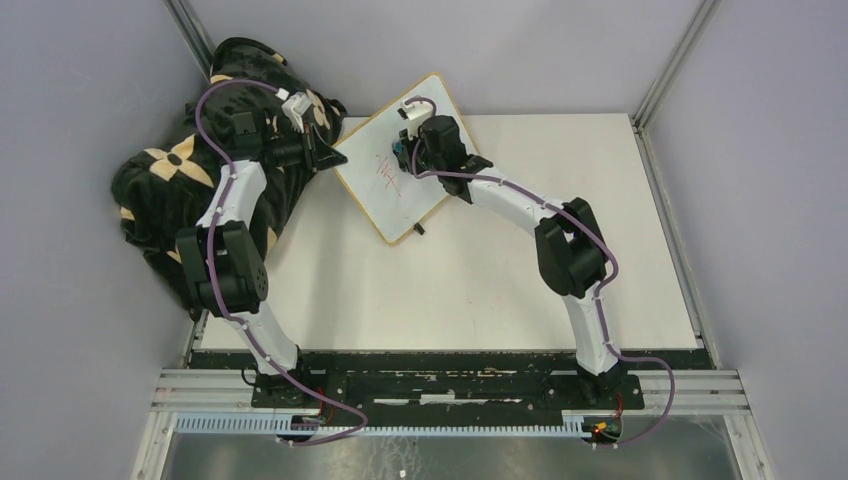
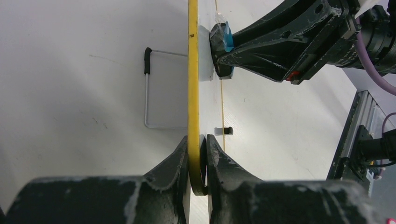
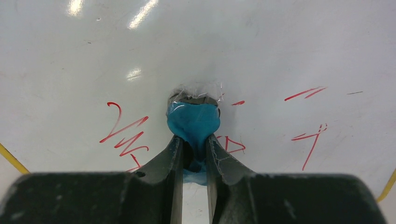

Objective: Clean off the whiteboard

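**Erasing barely begun, red writing on both sides**

We see the left jaws clamped shut on the frame edge of the whiteboard (image 1: 365, 190), propping it tilted off the counter (image 1: 480, 280). The right jaws grip a blue wiping pad (image 3: 194, 119), pressed to the board face just ahead of them. Red marks (image 3: 123, 133) sit either side of that pad, so we judge most wiping undone.

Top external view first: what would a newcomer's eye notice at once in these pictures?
The whiteboard, with red marks on it, stands out at the far middle of the table; the left gripper is shut on its frame edge. The right gripper holds a blue pad against the board among the marks. A black cloth with tan flowers lies at the far left corner.
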You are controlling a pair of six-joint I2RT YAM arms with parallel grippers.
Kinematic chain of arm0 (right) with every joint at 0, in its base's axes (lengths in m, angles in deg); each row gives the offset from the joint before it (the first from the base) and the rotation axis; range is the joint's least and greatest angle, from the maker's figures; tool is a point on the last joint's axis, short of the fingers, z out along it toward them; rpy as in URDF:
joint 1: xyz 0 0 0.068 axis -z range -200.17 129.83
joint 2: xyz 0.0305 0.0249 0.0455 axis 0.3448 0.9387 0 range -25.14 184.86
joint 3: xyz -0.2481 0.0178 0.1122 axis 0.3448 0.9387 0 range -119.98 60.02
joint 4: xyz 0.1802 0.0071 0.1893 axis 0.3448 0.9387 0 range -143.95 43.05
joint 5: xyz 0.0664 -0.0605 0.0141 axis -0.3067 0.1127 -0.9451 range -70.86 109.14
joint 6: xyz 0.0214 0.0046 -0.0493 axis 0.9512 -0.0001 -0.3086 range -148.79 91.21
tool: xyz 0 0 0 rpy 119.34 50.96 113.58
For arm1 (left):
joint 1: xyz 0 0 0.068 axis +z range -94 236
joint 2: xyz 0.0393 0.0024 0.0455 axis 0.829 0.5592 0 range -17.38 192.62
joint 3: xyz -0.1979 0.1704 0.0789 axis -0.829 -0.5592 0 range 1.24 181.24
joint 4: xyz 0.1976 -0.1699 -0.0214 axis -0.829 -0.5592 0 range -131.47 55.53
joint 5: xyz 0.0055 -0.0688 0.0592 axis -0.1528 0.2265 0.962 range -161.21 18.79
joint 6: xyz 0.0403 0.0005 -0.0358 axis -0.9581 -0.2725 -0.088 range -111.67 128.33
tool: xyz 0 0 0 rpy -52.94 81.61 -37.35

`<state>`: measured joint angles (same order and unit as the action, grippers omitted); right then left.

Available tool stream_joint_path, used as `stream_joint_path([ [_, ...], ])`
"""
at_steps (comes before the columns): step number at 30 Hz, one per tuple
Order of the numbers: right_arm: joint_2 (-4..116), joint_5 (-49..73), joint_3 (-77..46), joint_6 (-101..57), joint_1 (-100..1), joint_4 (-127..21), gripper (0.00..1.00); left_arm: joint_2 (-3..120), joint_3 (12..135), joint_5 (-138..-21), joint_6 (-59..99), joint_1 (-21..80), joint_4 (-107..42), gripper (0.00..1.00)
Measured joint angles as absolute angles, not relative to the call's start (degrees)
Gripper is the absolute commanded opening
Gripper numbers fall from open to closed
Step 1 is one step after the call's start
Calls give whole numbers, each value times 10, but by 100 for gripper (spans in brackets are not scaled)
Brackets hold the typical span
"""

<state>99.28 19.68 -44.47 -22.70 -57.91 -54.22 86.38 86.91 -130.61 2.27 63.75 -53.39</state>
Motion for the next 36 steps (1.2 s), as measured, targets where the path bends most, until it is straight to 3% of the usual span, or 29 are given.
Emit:
stream_joint_path([
  [19,993,180,-450,-215,-515,-547,1,947,1056,-1323,-172,631,-792,3],
  [29,1023,167,-500,-196,-458,-553,1,954,1067,-1336,-220,637,-839,3],
  [36,1007,159,-435,-195,-464,-628,1,955,1073,-1343,-228,641,-857,3],
])
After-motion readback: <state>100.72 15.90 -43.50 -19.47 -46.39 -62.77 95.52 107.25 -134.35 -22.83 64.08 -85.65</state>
